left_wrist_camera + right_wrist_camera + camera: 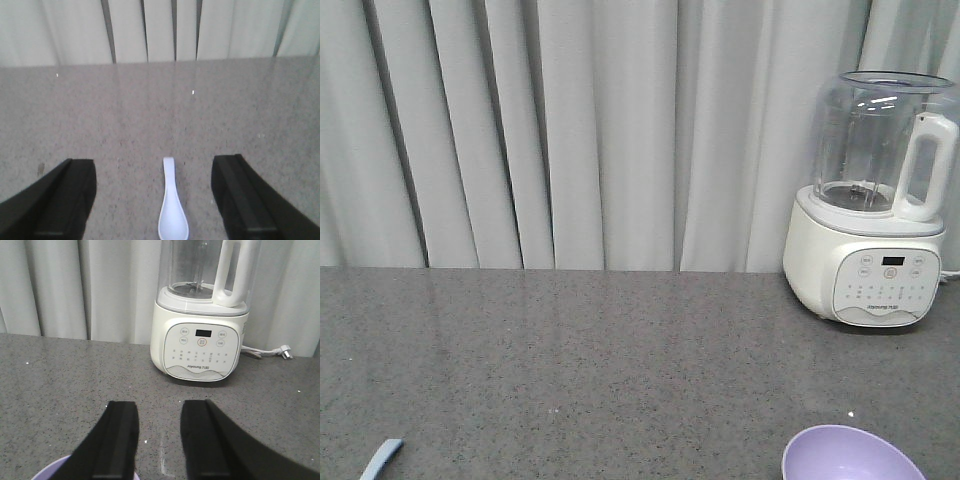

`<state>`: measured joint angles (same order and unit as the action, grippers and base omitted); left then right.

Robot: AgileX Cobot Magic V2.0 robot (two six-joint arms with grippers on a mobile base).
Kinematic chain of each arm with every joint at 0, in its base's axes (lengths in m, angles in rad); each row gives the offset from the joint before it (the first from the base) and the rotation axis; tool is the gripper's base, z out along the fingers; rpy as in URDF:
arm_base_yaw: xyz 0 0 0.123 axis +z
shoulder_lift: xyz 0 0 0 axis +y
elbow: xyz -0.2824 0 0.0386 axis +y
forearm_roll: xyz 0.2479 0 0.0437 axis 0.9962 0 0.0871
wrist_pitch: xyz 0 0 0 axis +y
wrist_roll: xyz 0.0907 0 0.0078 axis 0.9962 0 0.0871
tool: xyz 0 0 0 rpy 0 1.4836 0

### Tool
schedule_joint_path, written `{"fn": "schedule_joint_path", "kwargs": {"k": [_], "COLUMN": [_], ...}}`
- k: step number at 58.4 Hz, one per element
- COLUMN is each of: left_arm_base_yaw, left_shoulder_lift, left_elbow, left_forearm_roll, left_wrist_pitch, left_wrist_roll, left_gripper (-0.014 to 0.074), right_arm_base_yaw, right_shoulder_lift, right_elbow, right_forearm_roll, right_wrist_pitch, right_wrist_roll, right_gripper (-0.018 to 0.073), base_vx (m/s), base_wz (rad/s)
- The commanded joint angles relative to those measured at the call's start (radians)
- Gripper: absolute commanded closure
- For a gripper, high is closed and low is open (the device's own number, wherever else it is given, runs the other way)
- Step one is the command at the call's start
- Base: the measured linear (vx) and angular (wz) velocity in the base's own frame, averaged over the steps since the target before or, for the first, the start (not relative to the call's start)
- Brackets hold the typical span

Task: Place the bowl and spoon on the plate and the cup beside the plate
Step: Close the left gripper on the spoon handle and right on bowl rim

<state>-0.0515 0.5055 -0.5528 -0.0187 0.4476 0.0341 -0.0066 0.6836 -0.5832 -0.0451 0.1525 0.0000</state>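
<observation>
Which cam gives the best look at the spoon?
Left wrist: nearly the whole spoon shows, scoop nearest, handle pointing away. Exterior front catches only its handle tip at the bottom edge. Right wrist shows none of it.

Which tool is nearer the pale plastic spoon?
Left. The left tool is open with the pale plastic spoon on the counter beyond it; the right tool is over by the round lavender bowl.

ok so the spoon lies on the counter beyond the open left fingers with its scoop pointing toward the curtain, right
No, it's reversed: in the left wrist view the spoon lies on the counter beyond the open left fingers with its handle pointing toward the curtain and its scoop at the near end.
</observation>
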Motion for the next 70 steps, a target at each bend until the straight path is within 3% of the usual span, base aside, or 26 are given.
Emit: {"fn": "schedule_joint_path", "kwargs": {"k": [1,9,18,34,42,57,70], "left_arm_base_yaw": [0.003,0.002,0.002,0.002,0.002,0.002,0.002], "left_shoulder_lift": [0.056,0.165,0.348,0.702,0.864,1.05,1.113], "left_elbow": [-0.032,-0.056,-0.201,-0.489,-0.579,-0.628,-0.628], "left_forearm_roll": [-0.016,-0.074,-0.145,-0.152,-0.152,-0.14,-0.066], "left_wrist_pitch": [0.004,0.019,0.069,0.212,0.261,0.332,0.359], "left_wrist_roll": [0.026,0.072,0.139,0.115,0.062,0.066,0.066], "left_gripper": [0.0013,0.0013,0.0016,0.0031,0.0031,0.0031,0.0031], "right_arm_base_yaw": [-0.006,-0.006,-0.006,-0.006,-0.006,-0.006,-0.006], "right_shoulder_lift": [0.004,0.004,0.004,0.004,0.004,0.004,0.004], "right_elbow": [-0.036,-0.036,-0.036,-0.036,-0.036,-0.036,-0.036], "right_forearm_roll": [-0.003,-0.003,-0.003,-0.002,-0.003,-0.003,-0.002], "right_wrist_pitch": [-0.092,-0.088,-0.088,-0.094,-0.093,-0.092,-0.095], "right_wrist_roll": [-0.011,-0.011,-0.011,-0.011,-0.011,-0.011,-0.011], "right_gripper": [0.0148,0.012,0.0122,0.0122,0.0122,0.0122,0.0122], "base_vx": [0.0,0.0,0.0,0.0,0.0,0.0,0.0], "base_wz": [0.0,0.0,0.0,0.0,0.0,0.0,0.0]}}
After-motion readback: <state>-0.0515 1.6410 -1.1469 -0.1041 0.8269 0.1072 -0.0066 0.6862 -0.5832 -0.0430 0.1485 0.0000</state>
